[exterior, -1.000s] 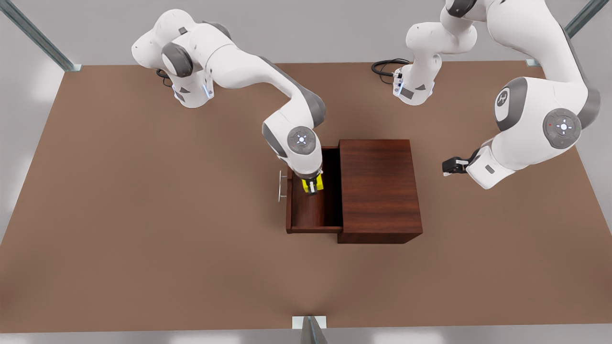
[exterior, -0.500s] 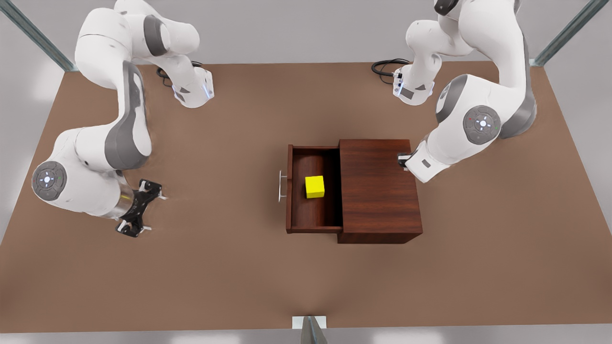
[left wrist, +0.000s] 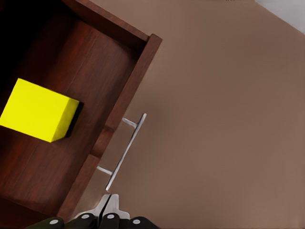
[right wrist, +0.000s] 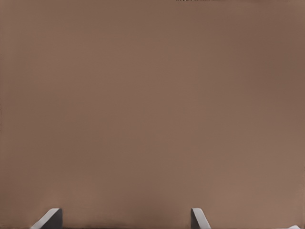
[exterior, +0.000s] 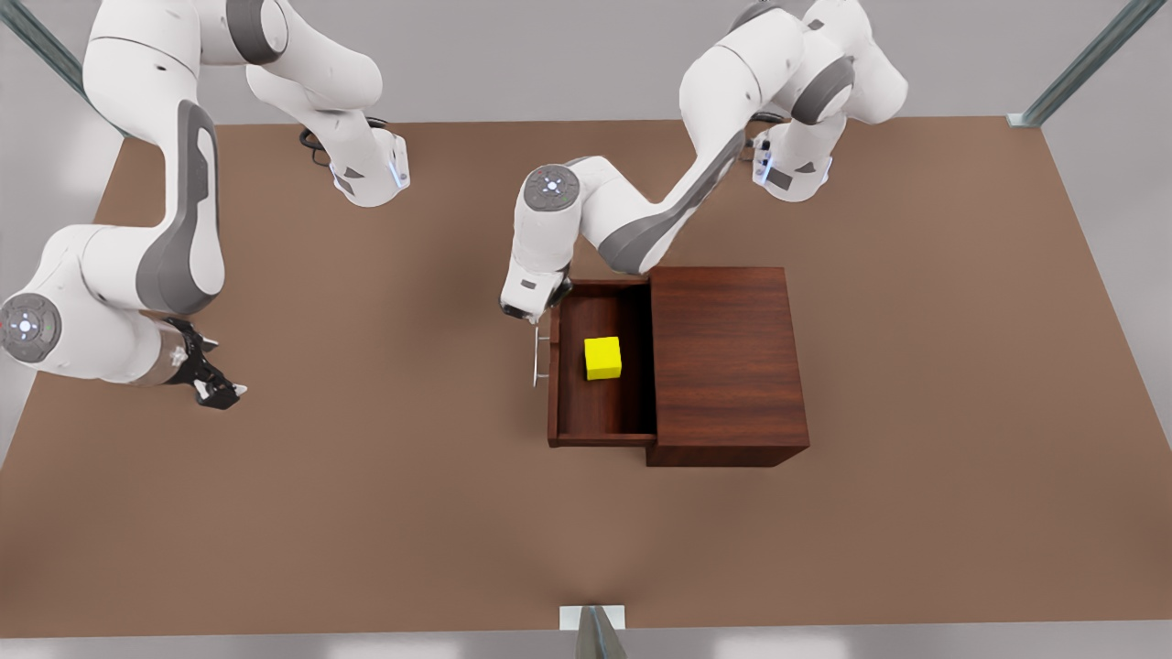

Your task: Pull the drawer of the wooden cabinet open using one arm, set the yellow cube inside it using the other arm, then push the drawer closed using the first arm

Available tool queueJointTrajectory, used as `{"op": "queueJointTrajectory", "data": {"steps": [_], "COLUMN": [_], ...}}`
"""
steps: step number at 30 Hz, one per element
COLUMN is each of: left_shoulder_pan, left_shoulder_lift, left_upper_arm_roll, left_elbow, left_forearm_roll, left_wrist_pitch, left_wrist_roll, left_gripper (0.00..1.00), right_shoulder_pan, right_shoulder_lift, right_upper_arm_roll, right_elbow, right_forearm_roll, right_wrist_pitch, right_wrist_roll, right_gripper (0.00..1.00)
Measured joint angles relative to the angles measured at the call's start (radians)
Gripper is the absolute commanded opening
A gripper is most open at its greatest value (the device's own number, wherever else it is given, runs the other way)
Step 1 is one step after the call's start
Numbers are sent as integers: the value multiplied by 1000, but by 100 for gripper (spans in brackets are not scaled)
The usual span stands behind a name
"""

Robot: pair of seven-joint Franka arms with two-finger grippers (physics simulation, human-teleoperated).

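The wooden cabinet (exterior: 728, 357) stands mid-table with its drawer (exterior: 600, 440) pulled out toward the front view's left. In the drawer lies the yellow cube (exterior: 602, 358) (left wrist: 38, 110), free of both grippers. My left gripper (exterior: 529, 316) (left wrist: 108, 202) hovers at the far end of the silver bar handle (exterior: 535, 357) (left wrist: 125, 152), outside the drawer front, with its fingers shut on nothing. My right gripper (exterior: 220, 394) (right wrist: 126, 219) hangs open over bare table far to the front view's left.
The brown table (exterior: 366, 513) spreads wide on every side of the cabinet. A black cable (exterior: 737, 128) coils by the arm base at the back. Metal frame posts (exterior: 1090, 55) stand at the table's corners.
The right gripper let go of the cube in the drawer and drew away to the front view's left. The left arm swung across the cabinet to the handle's far end.
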Motion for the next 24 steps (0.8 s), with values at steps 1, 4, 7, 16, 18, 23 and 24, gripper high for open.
{"op": "queueJointTrajectory", "data": {"steps": [1, 4, 7, 16, 18, 23, 24], "left_shoulder_pan": [-20, -57, -81, -113, -121, -118, -115], "left_shoulder_lift": [22, 79, 128, 196, 188, 175, 170], "left_upper_arm_roll": [8, 34, 82, 98, 98, 101, 102], "left_elbow": [3, 7, 7, -16, -20, -21, -20], "left_forearm_roll": [19, 53, 72, 202, 224, 245, 246], "left_wrist_pitch": [55, 205, 314, 435, 395, 277, 256], "left_wrist_roll": [-72, -274, -445, -811, -859, -941, -953], "left_gripper": [0, 0, 0, 0, 0, 0, 0], "right_shoulder_pan": [9, 37, 38, 40, 40, 41, 43], "right_shoulder_lift": [1, 2, 3, 14, 20, 22, 23], "right_upper_arm_roll": [4, 7, 7, 7, 8, 9, 9], "right_elbow": [0, 3, 5, 5, 5, 5, 5], "right_forearm_roll": [-1, -3, -4, -7, -8, -8, -8], "right_wrist_pitch": [-2, -27, -45, -66, -67, -70, -70], "right_wrist_roll": [-43, -150, -239, -431, -462, -526, -537], "right_gripper": [100, 100, 100, 100, 100, 100, 100]}}
